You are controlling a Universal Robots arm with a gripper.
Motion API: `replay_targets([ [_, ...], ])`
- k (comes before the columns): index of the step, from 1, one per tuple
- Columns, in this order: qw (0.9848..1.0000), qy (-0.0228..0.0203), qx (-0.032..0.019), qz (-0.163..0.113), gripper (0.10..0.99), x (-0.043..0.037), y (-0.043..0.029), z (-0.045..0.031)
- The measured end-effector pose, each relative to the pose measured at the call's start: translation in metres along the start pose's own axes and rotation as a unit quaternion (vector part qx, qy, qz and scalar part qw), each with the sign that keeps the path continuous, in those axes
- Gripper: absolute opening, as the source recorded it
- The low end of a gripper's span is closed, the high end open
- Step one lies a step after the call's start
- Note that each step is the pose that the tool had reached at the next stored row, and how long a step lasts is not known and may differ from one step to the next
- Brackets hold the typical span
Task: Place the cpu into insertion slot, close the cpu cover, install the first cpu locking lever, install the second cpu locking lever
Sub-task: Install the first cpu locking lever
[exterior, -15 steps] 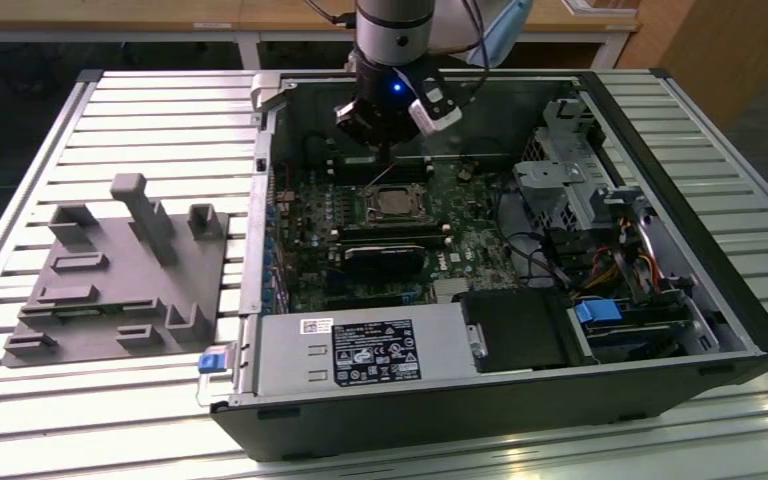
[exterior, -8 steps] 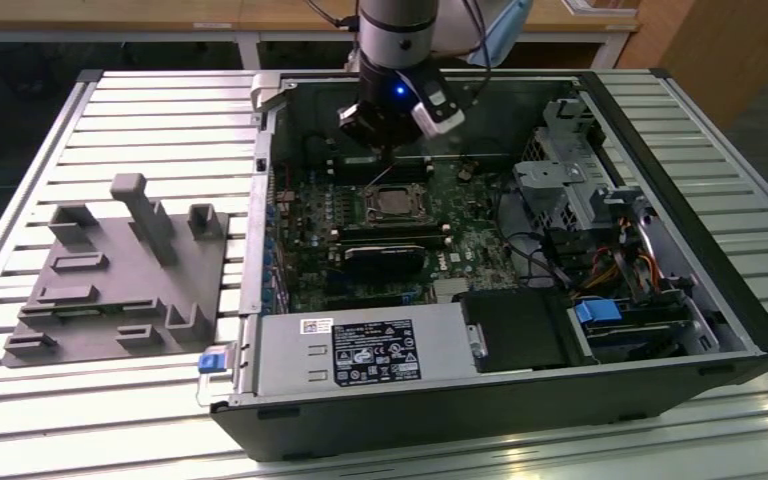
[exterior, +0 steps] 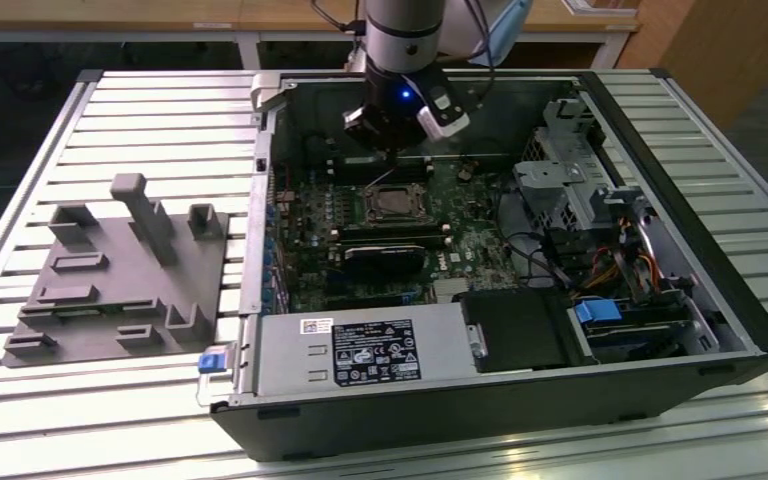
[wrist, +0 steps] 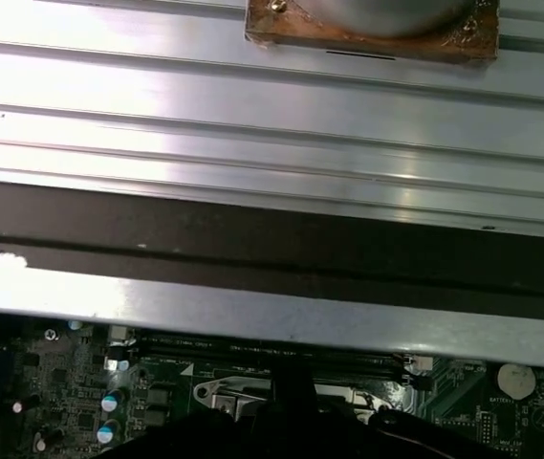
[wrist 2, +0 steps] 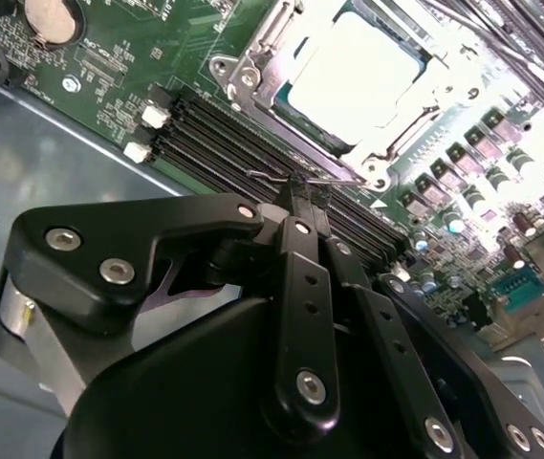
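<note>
The cpu point(wrist 2: 353, 76) lies flat in the insertion slot point(exterior: 391, 204) on the green board, its silvery top showing. The cpu cover point(wrist 2: 270, 96) lies down around it as a metal frame. My gripper point(wrist 2: 295, 191) hangs just off the socket's edge, over the memory slots, with its black fingers pressed together. A thin wire locking lever point(wrist 2: 327, 179) sticks out from the socket's corner, right at the fingertips. I cannot tell whether the tips touch it. In the exterior view my gripper point(exterior: 387, 152) stands at the far side of the socket, inside the open computer case.
Long black memory slots point(wrist 2: 219, 134) run beside the socket. A black fan unit point(exterior: 384, 262) sits nearer the camera, with a power supply point(exterior: 357, 355) in front. The drive cage and cables point(exterior: 584, 190) are on the exterior view's right, and a grey fixture point(exterior: 117, 270) on the left.
</note>
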State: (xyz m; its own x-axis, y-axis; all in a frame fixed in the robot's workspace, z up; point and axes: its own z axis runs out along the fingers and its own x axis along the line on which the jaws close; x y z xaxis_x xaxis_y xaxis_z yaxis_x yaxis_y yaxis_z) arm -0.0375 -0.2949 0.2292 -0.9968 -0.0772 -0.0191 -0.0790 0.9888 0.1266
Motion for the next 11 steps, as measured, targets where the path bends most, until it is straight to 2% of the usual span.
replay_targets([
  [11,1.0000,0.0000,0.0000,0.000,0.106,-0.0135,-0.0024,0.0102],
])
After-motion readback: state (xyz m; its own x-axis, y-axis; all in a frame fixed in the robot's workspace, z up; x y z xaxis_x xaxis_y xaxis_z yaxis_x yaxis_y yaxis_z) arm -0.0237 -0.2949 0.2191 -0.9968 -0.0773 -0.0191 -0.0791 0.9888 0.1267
